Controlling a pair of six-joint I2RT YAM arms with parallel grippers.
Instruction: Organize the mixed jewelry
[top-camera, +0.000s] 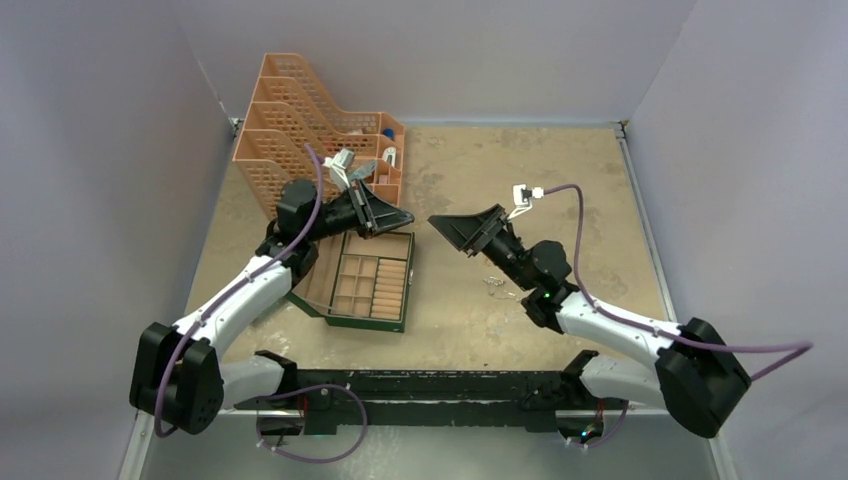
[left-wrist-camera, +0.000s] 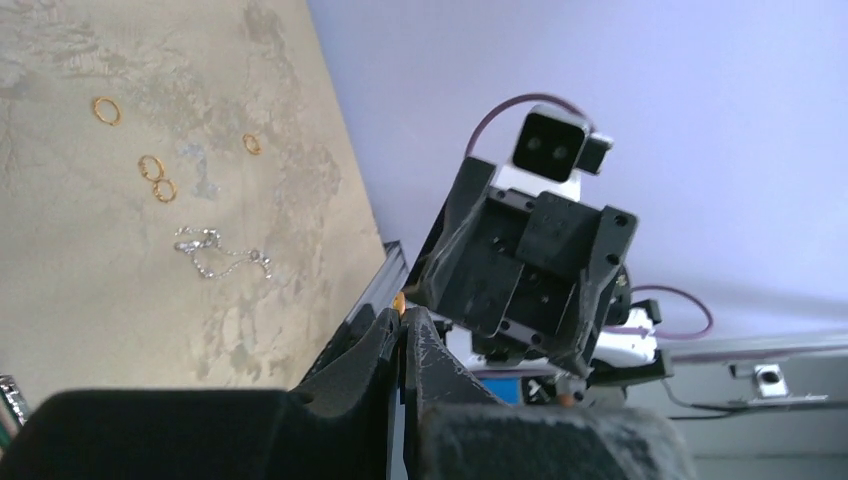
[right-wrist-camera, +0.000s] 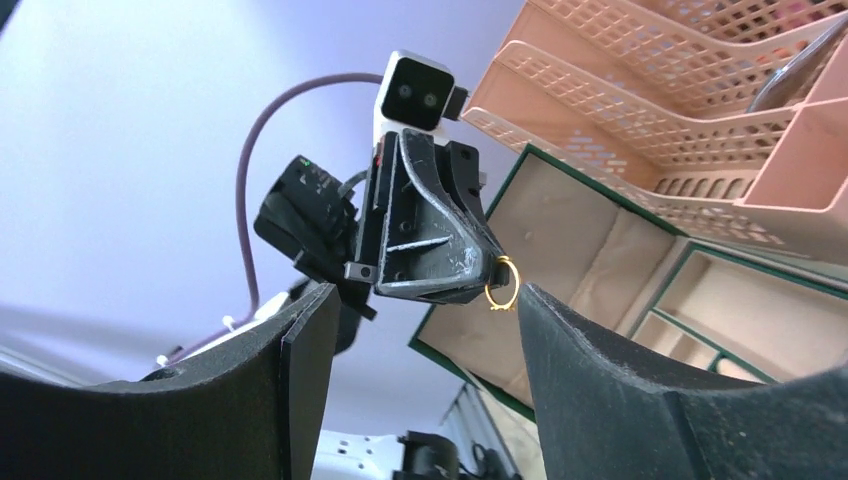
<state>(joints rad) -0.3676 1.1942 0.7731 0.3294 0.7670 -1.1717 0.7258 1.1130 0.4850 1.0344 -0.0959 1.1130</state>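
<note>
Nearest the arm bases, the green box lay open on the bench. Its lid was tipped back and its tan, divided tray was showing.

The loose jewelry sat on bare bench right of the box, under the right arm. There were four loose rings, gold and scattered, two of them close enough that they may have touched. A silvery chain lay just beside them, clear of every ring.

Above the box's far right corner, both end effectors faced each other nose to nose, well off the bench.
- Left end effector: closed, pinching the held ring at its very tips. This was a thin gold ring that hung below the tips, with the box lid behind it in the right wrist view.
- Right end effector: gaping wide and gripping nothing. Its fingers stood just short of the left tips and the ring, touching neither.

Beyond the box, toward the far left wall, stood a peach mesh rack. The left arm hid whether it touched the box. Small items sat in its front compartments, too small to identify.
</note>
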